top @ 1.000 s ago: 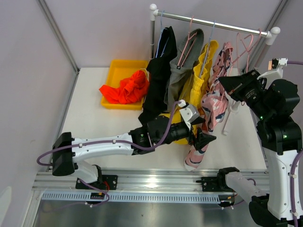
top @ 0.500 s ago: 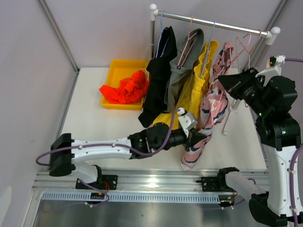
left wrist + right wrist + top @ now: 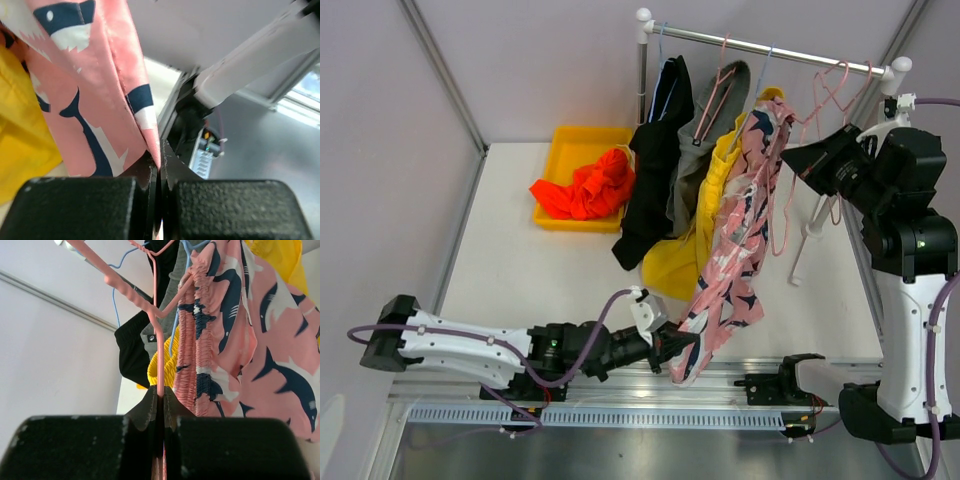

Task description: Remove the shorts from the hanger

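Now, table (image 3: 520, 270): white, with my two arm bases along its near edge.
Rail (image 3: 770, 45): a metal bar on white posts at the far side, with hangers hooked over it.
Yellow shorts (image 3: 685, 255): hanging under the rail, partly behind the pink pair, with the lower end down near the table.
Pink shorts (image 3: 735, 250): dark-and-white shark print, waistband up by the rail, cloth stretched slantwise down to my left claw.
Black shorts (image 3: 655, 170): hanging at the rail's left end.
Grey shorts (image 3: 705, 150): hanging between the black and yellow pairs.
Bin (image 3: 570, 140): yellow, at the table's far left.
Orange-red shorts (image 3: 585, 190): bunched in the bin, hanging a little over its left rim.
Left claw (image 3: 160, 160): pinched tight on the pink shorts' lower hem, low near the table's front edge.
Right claw (image 3: 161, 390): clamped on the pink hanger (image 3: 160, 355), up beside the rail.
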Robot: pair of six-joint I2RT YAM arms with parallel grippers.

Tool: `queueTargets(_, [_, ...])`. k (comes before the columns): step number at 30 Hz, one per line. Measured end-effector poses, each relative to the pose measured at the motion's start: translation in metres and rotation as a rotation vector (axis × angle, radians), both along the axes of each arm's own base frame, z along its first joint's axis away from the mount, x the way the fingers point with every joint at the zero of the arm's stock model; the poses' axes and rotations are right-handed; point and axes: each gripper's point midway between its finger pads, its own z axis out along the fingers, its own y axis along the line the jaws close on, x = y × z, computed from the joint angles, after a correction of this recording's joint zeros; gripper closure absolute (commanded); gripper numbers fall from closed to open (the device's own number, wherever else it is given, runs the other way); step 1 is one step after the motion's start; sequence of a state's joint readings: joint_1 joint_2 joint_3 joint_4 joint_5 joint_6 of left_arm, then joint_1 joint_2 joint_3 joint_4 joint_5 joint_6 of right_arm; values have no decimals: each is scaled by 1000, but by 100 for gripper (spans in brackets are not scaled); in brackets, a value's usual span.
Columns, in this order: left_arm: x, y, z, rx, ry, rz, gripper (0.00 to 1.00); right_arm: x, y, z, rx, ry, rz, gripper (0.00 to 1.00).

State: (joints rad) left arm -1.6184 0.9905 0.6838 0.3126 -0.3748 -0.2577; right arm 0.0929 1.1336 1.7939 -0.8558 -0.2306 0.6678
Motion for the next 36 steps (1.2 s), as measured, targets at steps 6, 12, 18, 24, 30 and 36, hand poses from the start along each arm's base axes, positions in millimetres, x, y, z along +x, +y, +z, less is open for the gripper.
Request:
queueTargets(6, [29,-34,-31,169,-6,112,100,-27,0,2,47,-12,-2,100])
queueTargets(12, [102,-91,0,237,33,293,100,-83,-1,9,88,-33,13,100])
queueTargets(18, [196,-119,36,237,102,457,100,-126,12,16,141,-14,100,100])
queueTargets(24, [200,-122,6,354,140,455,100,-151,18,14,192,47,137,100])
queueTargets(30, [169,-90,-67,507,199,425,100,-168,28,40,269,22,202,100])
queueTargets(36, [145,-47,-122,628,241,428,100,-168,41,86,354,-43,289,100])
